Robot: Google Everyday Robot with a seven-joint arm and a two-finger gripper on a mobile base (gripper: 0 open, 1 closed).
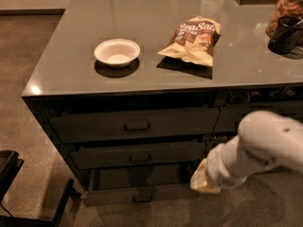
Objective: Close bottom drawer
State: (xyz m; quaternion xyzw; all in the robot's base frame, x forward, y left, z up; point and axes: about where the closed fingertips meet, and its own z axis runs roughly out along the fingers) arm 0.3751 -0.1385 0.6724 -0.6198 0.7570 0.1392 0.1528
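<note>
The bottom drawer [118, 194] is the lowest of a stack of three in the dark grey counter, and it stands pulled out. Its slim front panel with a small bar handle [142, 199] juts forward, and the dark inside [142, 176] shows above it. My white arm [265, 148] reaches in from the right. My gripper [202, 181] is at the arm's tan end, low down at the right end of the open drawer, close to its front panel. I cannot tell whether it touches the drawer.
Two taller drawers [135, 124] [137, 154] sit shut above it. The counter top [71, 74] holds a white bowl [117, 52], a chip bag [194, 39], a jar [286, 8] and a dark cup [284, 32]. A neighbouring drawer stack [232, 117] is on the right. A black frame [14, 183] stands at lower left.
</note>
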